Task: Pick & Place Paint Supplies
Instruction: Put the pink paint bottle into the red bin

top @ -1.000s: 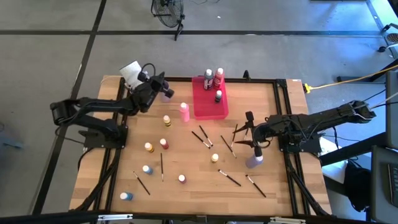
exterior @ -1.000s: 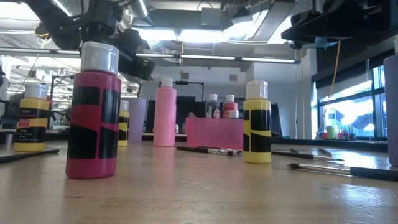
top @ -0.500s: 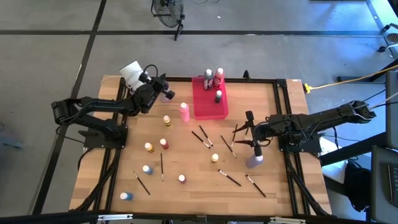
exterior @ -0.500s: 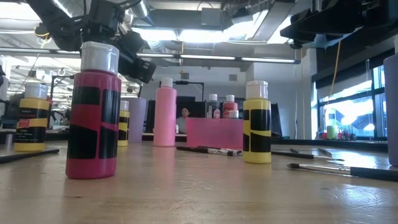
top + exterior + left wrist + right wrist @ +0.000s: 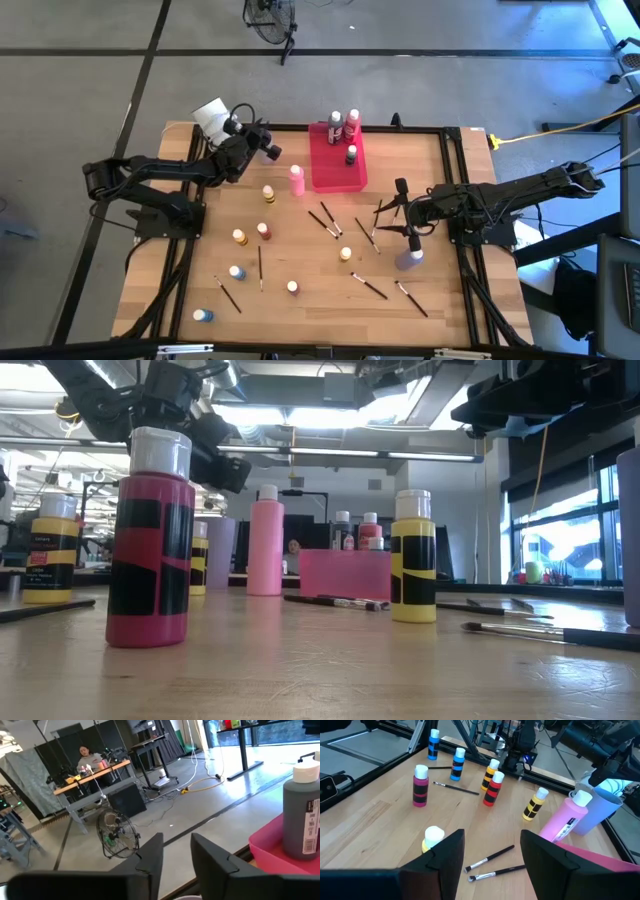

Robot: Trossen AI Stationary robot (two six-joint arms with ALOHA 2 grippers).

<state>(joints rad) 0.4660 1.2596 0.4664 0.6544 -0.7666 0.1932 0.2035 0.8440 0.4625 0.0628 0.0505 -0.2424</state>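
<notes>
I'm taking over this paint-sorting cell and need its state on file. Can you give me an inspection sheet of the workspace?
Surface: wooden table, dark frame round it.
Job's things: three bottles in the pink-red tray; pink bottle upright beside the tray; smaller bottles and thin brushes scattered over the wood, among them a red bottle and a blue bottle.
Clutter: lilac cup near the left arm.
Grippers: left gripper raised near the table's far left corner, open and empty; right gripper open and empty above brushes at mid-table.
Cables: yellow cable on the floor at the right.
Surroundings: floor fan beyond the table; a person seated at a far desk.
</notes>
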